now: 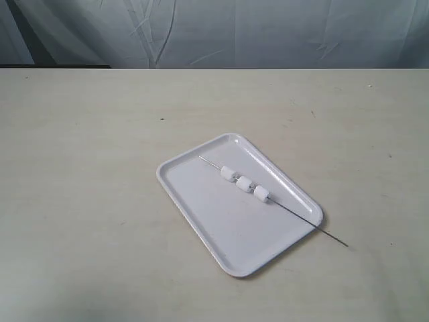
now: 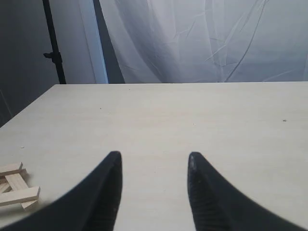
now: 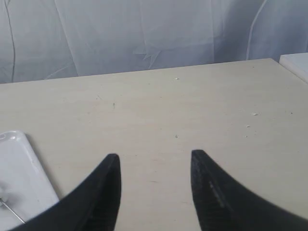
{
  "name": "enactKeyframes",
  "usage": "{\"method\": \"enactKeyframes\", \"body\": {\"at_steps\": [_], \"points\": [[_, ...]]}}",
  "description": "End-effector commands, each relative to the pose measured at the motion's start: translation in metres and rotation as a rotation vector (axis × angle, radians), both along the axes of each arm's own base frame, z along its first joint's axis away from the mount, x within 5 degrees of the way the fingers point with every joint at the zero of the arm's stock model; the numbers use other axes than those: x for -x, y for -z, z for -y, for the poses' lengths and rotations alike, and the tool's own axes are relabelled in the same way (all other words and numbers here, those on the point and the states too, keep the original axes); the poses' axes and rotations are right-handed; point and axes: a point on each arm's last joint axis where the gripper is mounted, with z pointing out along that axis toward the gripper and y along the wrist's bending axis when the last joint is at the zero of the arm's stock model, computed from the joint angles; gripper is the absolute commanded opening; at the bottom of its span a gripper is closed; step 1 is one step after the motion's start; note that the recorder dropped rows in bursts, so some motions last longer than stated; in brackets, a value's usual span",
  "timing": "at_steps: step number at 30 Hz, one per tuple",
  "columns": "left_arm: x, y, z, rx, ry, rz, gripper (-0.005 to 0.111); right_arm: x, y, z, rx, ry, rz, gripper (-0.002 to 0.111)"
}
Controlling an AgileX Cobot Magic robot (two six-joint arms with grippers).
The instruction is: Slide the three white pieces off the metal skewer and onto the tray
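Three white pieces (image 1: 245, 183) sit threaded on the metal skewer (image 1: 305, 220) lying across the tray (image 1: 214, 225), one tip past its rim. Left pincer (image 2: 154, 161) and right pincer (image 3: 155, 161) stand spread; the right wrist view crops the tray.

Tray (image 3: 23, 175) half out of frame

The exterior view looks steeply down on the table (image 1: 80, 201), facing the curtain (image 1: 268, 33). Both wrist views sit low behind the left tool (image 2: 154, 159) and right tool (image 3: 154, 156), facing likewise; the right shares the tray (image 3: 21, 168) corner with it
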Motion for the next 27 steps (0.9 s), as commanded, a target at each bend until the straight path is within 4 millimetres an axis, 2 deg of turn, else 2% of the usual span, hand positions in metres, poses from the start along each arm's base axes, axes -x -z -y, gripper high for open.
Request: {"method": "enactKeyframes", "body": {"at_steps": [1,14,16,18,21,27], "points": [[0.0,0.001,0.0,0.005,0.007,0.005,0.042,0.0,0.0,0.0,-0.002,0.001,0.01,0.045],[0.0,-0.001,0.001,0.015,0.007,0.028,0.042,0.0,-0.003,0.0,0.003,0.002,0.043,0.045],[-0.001,-0.009,0.001,0.091,0.01,0.119,0.042,-0.002,-0.013,0.0,-0.017,0.003,0.154,0.045],[0.0,-0.025,-0.001,0.229,-0.009,0.315,0.042,-0.001,-0.034,0.001,-0.077,0.014,0.389,0.045],[0.003,-0.038,-0.005,0.25,-0.035,0.47,0.042,0.005,-0.055,0.005,-0.141,0.042,0.627,0.045],[0.005,-0.043,-0.006,0.239,-0.044,0.53,0.042,0.011,-0.066,0.007,-0.136,0.055,0.77,0.045]]}}
